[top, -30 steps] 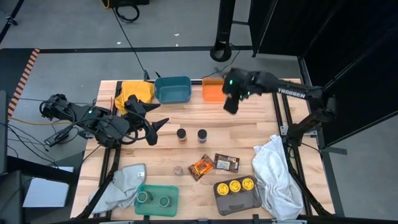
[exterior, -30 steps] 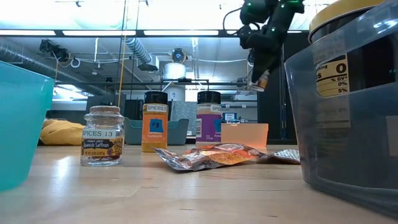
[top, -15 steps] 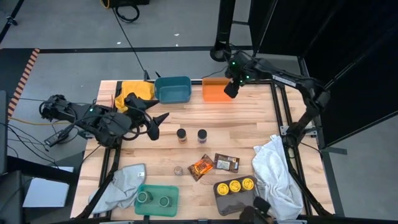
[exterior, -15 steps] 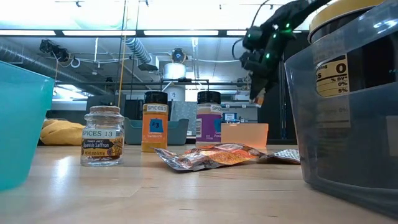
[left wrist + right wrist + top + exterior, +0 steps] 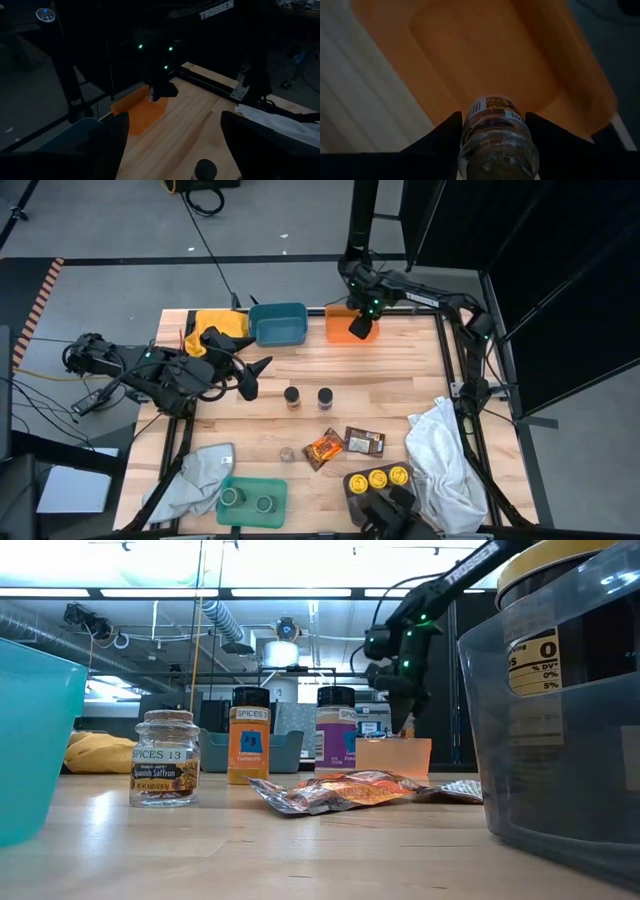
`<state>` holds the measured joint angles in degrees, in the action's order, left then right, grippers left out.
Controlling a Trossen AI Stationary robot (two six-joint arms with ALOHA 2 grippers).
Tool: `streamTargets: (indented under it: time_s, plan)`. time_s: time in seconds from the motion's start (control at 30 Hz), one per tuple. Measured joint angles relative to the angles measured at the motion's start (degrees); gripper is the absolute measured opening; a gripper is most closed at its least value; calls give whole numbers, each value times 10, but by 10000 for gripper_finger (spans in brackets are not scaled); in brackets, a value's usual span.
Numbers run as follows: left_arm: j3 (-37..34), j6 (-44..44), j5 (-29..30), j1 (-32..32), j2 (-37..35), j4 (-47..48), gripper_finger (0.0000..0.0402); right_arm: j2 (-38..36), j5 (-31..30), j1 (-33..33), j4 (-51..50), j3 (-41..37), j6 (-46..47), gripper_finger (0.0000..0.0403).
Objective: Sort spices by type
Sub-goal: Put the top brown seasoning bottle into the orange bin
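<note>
My right gripper point(image 5: 359, 326) hangs over the orange bin point(image 5: 340, 330) at the table's far edge, opening around a small clear spice jar point(image 5: 495, 135). My left gripper point(image 5: 250, 375) waits open at the table's left side, holding nothing. Mid-table, two dark-lidded jars point(image 5: 292, 396) point(image 5: 324, 397) stand upright. Nearer the front are a small clear jar point(image 5: 287, 453), an orange packet point(image 5: 324, 448) and a brown packet point(image 5: 364, 442). Three yellow-lidded jars sit in a grey tray point(image 5: 380, 498). Two green-lidded jars sit in a green tray point(image 5: 250, 510). My right gripper has the spice jar between its two fingers, one on each side of the jar's body point(image 5: 466, 134). The fingers come from above, pointing steeply down. The jar hangs bottom-down below them point(image 5: 407, 727), clear of the orange bin underneath.
A blue bin point(image 5: 278, 323) and a yellow cloth point(image 5: 218, 328) lie at the far edge, left of the orange bin. A white cloth point(image 5: 445, 460) covers the near right. A grey cloth point(image 5: 195, 475) lies at the near left, beside the green tray.
My right gripper has sunk toward the orange bin with the jar still in its fingers. It has also shifted a little toward the table's far edge. The jar now hangs just above the bin.
</note>
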<state>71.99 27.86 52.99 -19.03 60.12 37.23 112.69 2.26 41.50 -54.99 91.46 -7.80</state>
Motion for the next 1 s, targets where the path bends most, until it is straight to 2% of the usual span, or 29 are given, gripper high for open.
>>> streamTargets:
  time_s: [0.2, 0.7, 1.0]
  plan:
    - [0, 0, -1, 0, 0, 0, 321, 35, 0, 3, -12, 19, 1, 202]
    - [0, 0, -1, 0, 0, 14, 321, 54, 4, 18, -26, 19, 12, 207]
    - [0, -1, -1, 0, 0, 15, 321, 54, 5, 18, -25, 19, 6, 224]
